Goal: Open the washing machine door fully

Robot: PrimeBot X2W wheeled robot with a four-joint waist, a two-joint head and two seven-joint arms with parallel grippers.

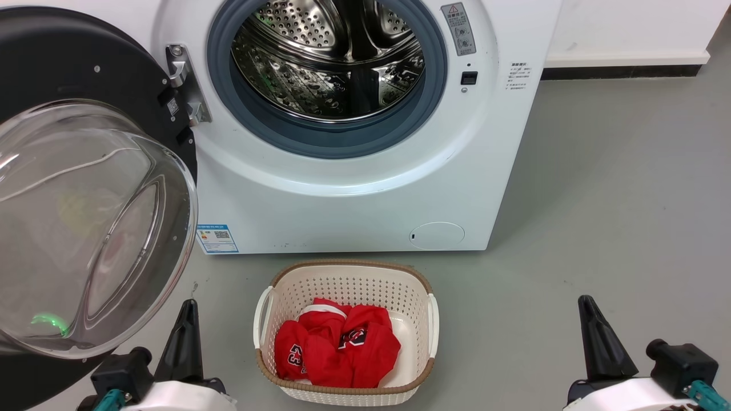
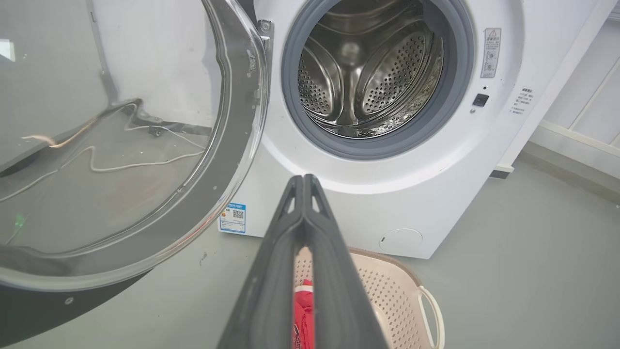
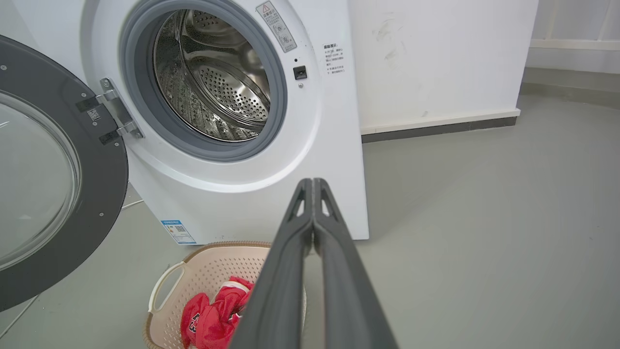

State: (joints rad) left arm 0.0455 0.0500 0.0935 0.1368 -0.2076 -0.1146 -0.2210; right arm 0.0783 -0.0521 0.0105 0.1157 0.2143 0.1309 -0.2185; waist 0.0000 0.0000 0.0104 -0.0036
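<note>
The washing machine door (image 1: 68, 74) stands swung wide to the left on its metal hinge (image 1: 184, 85), its clear glass bowl (image 1: 85, 228) bulging toward me. The door (image 2: 160, 242) also takes up the left of the left wrist view, and the door (image 3: 53, 160) hangs at the left of the right wrist view. The steel drum (image 1: 331, 57) lies exposed inside the grey rubber ring (image 1: 342, 142). My left gripper (image 1: 187, 305) is shut with nothing in it, low beside the door's lower rim. My right gripper (image 1: 583, 302) is shut on nothing too, over bare floor at the lower right.
A cream laundry basket (image 1: 348, 274) holding red clothes (image 1: 337, 348) sits on the grey floor in front of the white machine (image 1: 354, 205). A white wall with a dark skirting (image 1: 622, 71) runs behind at the right. Open floor spreads to the right.
</note>
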